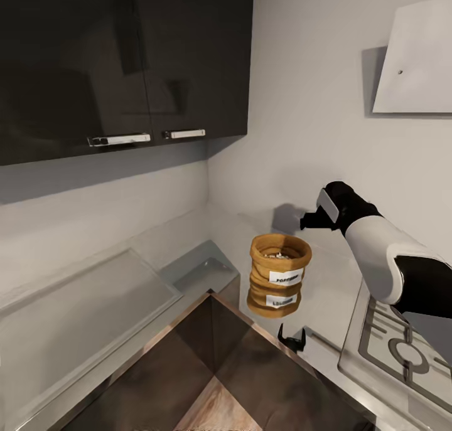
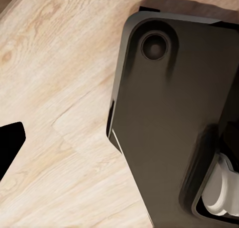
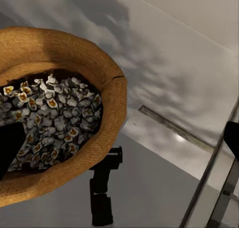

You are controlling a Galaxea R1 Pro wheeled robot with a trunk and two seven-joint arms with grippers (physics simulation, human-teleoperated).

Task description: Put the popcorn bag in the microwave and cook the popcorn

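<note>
The popcorn bag (image 1: 278, 274), a tan sack with a rolled rim and white labels, stands near the corner of the grey countertop (image 1: 333, 293). The right wrist view looks down into the popcorn bag (image 3: 107, 98) at a heap of whitish popcorn (image 3: 55, 113) with yellow centres. My right gripper (image 1: 309, 220) hangs just behind and above the bag's rim, open, its fingers (image 3: 10, 148) spread wide, one over the bag's mouth. In the left wrist view one dark finger (image 2: 10, 146) shows over wooden floor and my dark base (image 2: 169, 118). The microwave is out of view.
Dark wall cabinets (image 1: 125, 61) hang over the left counter run, with a sunken steel basin (image 1: 201, 269) in it. A gas hob (image 1: 402, 349) lies right of the bag and a white hood (image 1: 417, 61) above. A small black two-pronged object (image 1: 292, 340) stands at the counter's edge.
</note>
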